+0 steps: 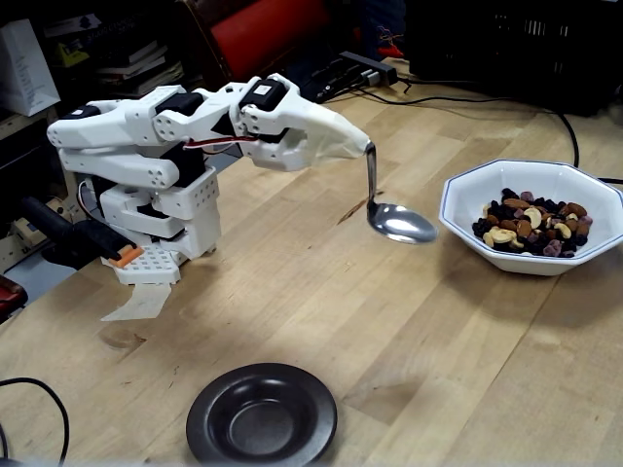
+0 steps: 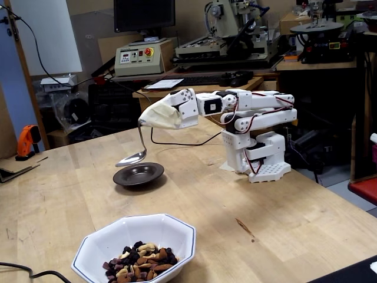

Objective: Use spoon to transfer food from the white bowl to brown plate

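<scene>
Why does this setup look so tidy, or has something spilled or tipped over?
Nothing stands out. The food sits inside the white bowl, the brown plate is empty and upright, and the spoon hangs empty from the gripper.
</scene>
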